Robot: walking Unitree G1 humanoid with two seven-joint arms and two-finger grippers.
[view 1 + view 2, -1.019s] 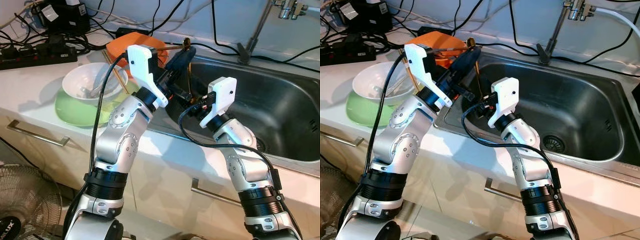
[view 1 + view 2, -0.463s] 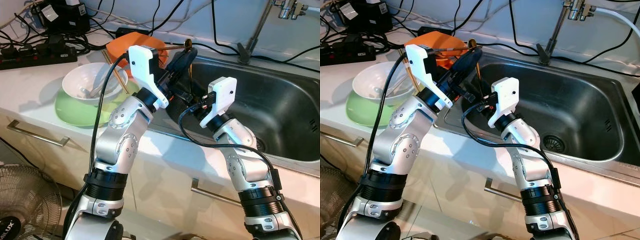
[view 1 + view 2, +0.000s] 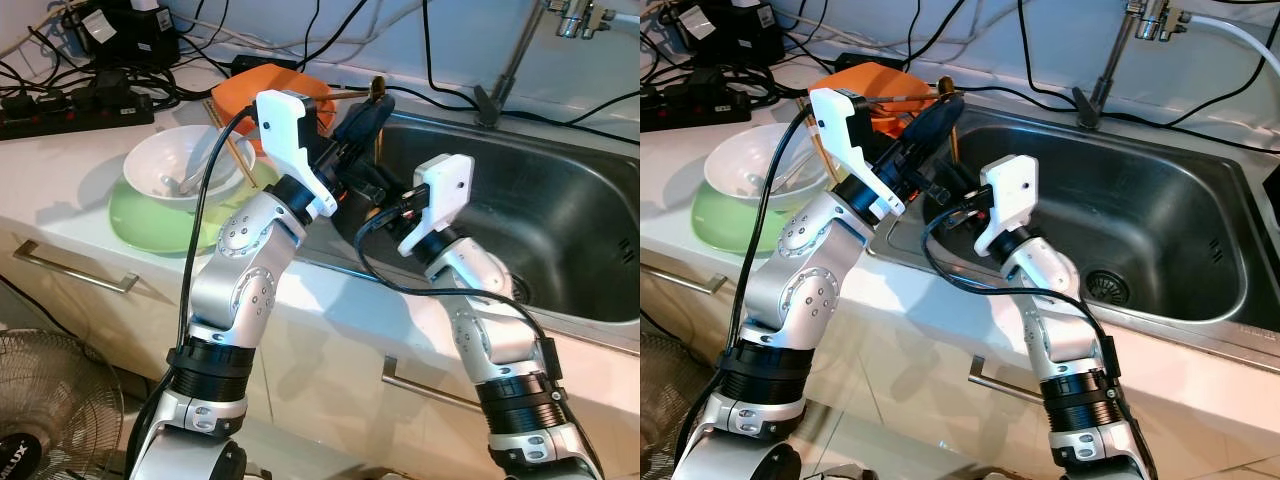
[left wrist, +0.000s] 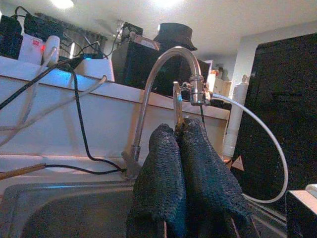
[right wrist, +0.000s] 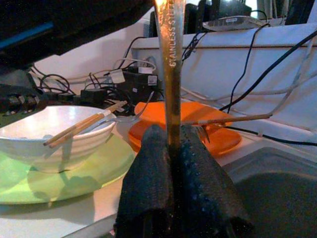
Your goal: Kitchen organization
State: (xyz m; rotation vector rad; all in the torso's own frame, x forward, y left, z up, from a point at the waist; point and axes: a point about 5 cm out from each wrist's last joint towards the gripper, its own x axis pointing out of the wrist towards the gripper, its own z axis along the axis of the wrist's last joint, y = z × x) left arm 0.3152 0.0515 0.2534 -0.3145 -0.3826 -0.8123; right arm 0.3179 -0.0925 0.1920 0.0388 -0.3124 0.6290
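Stainless steel spoon stands upright over the sink's left edge, pinched at both ends: the left hand is clenched on its top, the right hand clenched on its lower part. On the desk nearby, a white bowl with chopsticks sits on a green plate, beside an orange plate.

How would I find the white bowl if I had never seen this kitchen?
Start at the steel sink and look along the counter on the robot's left. The round white bowl sits on a flat green plate, beside an orange plate. It has wooden chopsticks resting on it.
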